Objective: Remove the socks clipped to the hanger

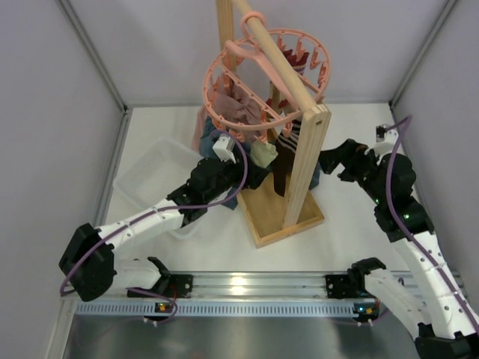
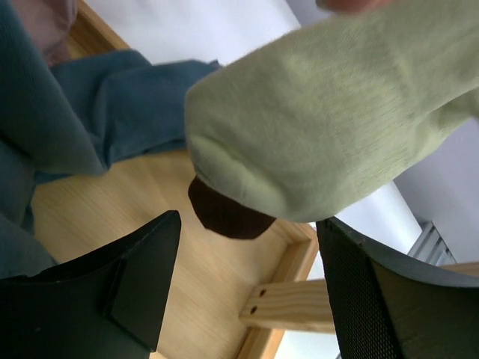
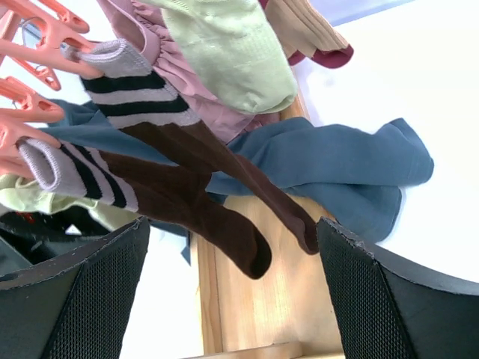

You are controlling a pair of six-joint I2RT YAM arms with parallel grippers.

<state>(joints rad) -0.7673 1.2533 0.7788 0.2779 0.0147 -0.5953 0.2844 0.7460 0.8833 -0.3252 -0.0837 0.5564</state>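
Hanger: the salmon-pink round plastic drying hanger (image 1: pixel 217 108) hung by its hook from the top bar of the wooden rack frame (image 1: pixel 307 161), over the frame's base board.
Socks: a pale green-cream sock (image 2: pixel 329 127), a pair of dark brown socks with striped cuffs (image 3: pixel 202 198) and a tan and dark red sock (image 3: pixel 329 56) hung from the ring. The brown pair's cuffs were pinched in the pegs.
Left tool: the left tool (image 2: pixel 247 284) sat beneath the pale sock with its fingers wide apart. The sock's toe hung over the gap and nothing was gripped.
Right tool: the right tool (image 3: pixel 232 299) was spread wide and empty, facing the brown pair from the rack's right side, apart from it.
Other cloth: a large blue-grey cloth (image 3: pixel 337 164) trailed over the base onto the white surface (image 3: pixel 426 75). A dusty-pink garment (image 3: pixel 217 97) hung behind the pale sock.
Edges: the base's raised wooden rim ran under the left tool. The upright post stood between the two tools.
Open room: bare surface lay right of the rack. A clear plastic bin (image 1: pixel 150 179) stood left of the rack, close beside the left arm.
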